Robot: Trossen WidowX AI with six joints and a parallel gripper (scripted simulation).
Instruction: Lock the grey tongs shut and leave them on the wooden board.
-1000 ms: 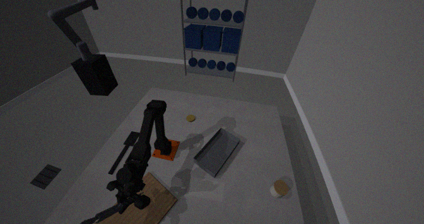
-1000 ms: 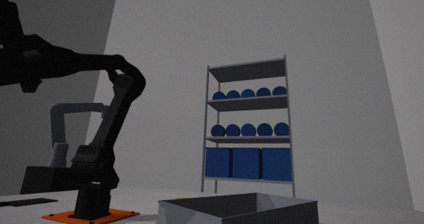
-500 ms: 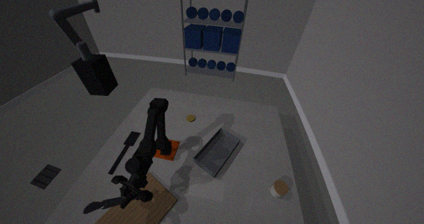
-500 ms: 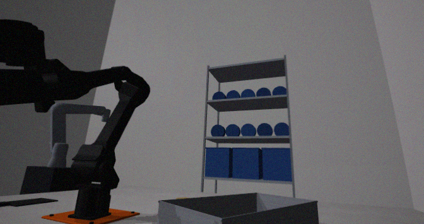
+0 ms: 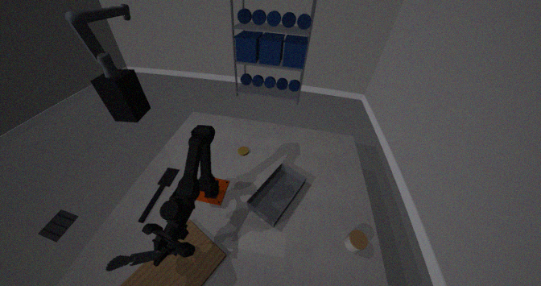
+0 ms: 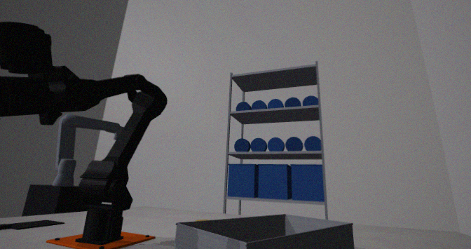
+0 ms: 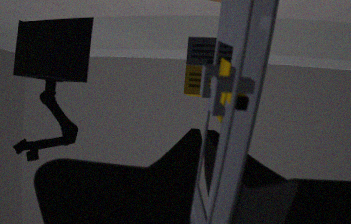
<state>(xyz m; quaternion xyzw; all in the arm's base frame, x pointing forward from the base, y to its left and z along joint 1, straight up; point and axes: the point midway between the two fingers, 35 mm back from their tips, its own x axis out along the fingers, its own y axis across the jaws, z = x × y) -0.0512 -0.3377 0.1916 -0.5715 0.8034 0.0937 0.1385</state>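
Note:
My gripper [image 5: 161,252] [image 7: 201,138] is shut on the grey tongs [image 5: 138,254] [image 7: 248,75] and holds them above the wooden board [image 5: 201,263]. In the wrist view the two long arms run close together, nearly upright in the picture, with grey and yellow hinge parts between them. That picture is upside down, with floor at its top. Both tong ends lie outside it; in the top view one dark, wider end reaches to the lower left. Whether the lock is engaged cannot be told. The roasting tin [image 5: 278,195] [image 6: 315,240] holds no tongs. The exterior view does not show the gripper.
A dark spatula [image 5: 169,176] lies left of the arm's orange base plate [image 5: 222,187]. A small yellow disc [image 5: 243,151] lies behind the tin. A white jar with a tan lid [image 5: 358,239] stands to the right. Shelving with blue items [image 5: 271,47] [image 6: 275,180] stands beyond the table.

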